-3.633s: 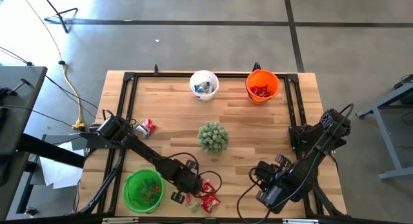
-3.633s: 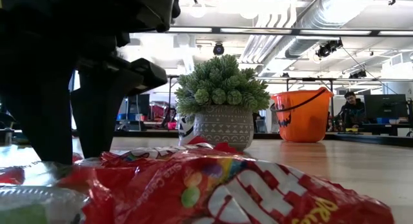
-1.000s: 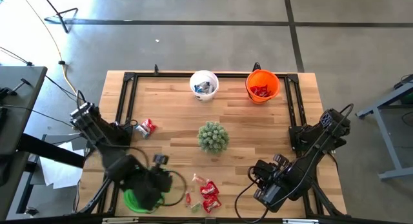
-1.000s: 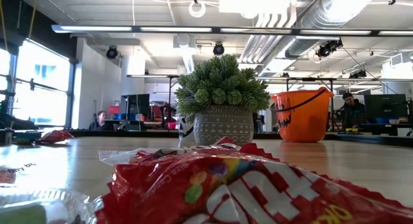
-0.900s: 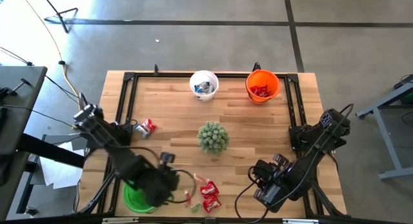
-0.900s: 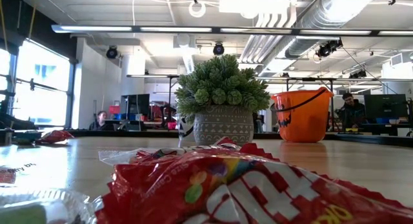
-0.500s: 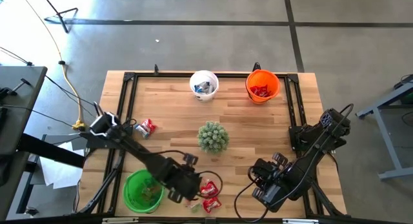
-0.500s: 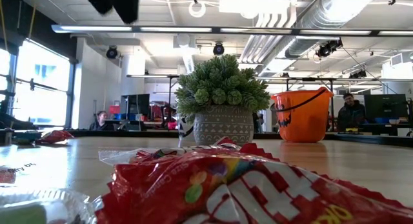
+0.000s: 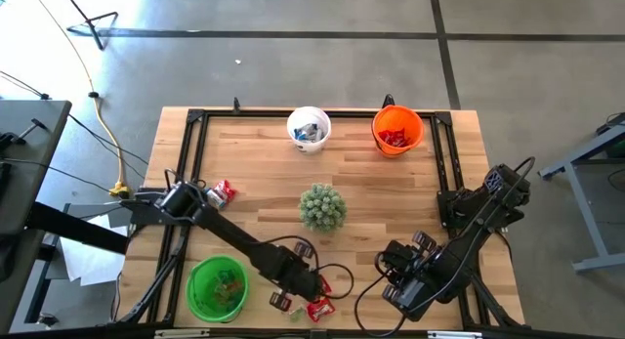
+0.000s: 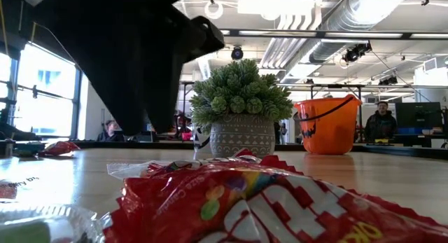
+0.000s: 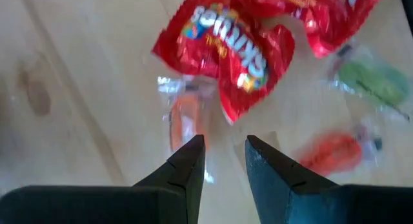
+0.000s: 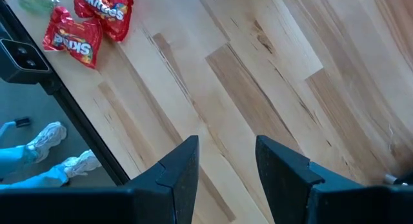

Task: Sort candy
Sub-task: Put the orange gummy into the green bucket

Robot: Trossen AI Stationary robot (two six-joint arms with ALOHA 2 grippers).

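**What my cameras leave unclear**

Seen from above, my left arm (image 9: 249,253) covers most of the candy (image 9: 317,308) at the table's near edge. At table height, my dark left gripper (image 10: 133,61) runs off the picture's top, and a red packet (image 10: 252,201) is cut by the lower edge. Through my left wrist, the orange pieces (image 11: 184,117) blur; their wrappers cannot be read.

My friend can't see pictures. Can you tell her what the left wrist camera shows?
The left gripper hangs over the wooden table, its two dark fingers slightly apart and holding nothing. Just ahead lie a red Skittles packet, a clear-wrapped orange candy, another orange piece and a green one.
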